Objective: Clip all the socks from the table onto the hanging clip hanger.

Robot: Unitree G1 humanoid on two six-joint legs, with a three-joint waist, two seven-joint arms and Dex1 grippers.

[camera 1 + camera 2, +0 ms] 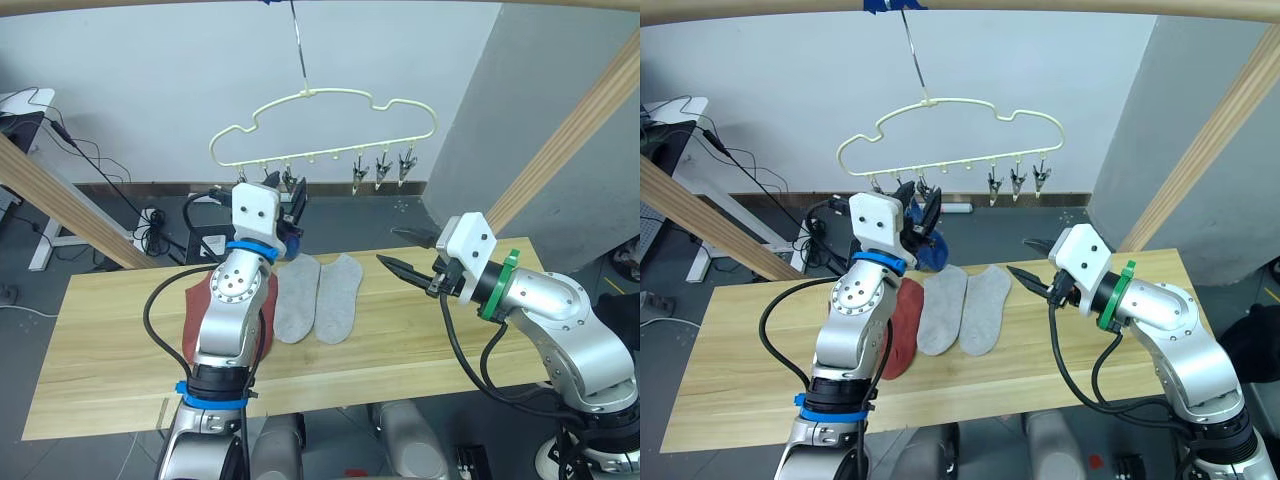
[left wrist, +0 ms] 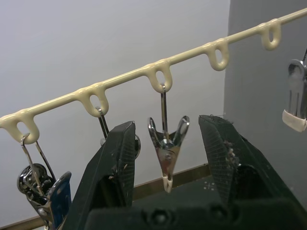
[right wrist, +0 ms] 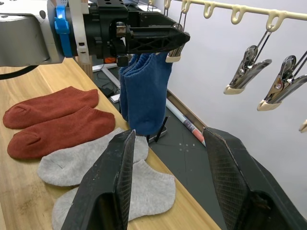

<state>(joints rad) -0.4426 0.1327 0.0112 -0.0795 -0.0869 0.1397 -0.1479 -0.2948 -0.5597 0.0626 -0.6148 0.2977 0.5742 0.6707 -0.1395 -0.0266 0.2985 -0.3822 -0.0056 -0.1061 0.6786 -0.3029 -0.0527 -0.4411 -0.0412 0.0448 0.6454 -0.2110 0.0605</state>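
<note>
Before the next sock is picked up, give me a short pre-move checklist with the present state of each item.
1. Left gripper open and holding nothing: ok, its black fingers stand either side of a metal clip without pressing it.
2. Right gripper open and holding nothing: ok.
3. Royal blue socks hanging from the cream plastic clip hanger: ok; whether each has its own clip, cannot tell.
4. Two rust-red socks and two light grey socks lying flat on the pale wooden table: ok, still to be hung.
5. Free clips: ok, three at the hanger's right end.
</note>
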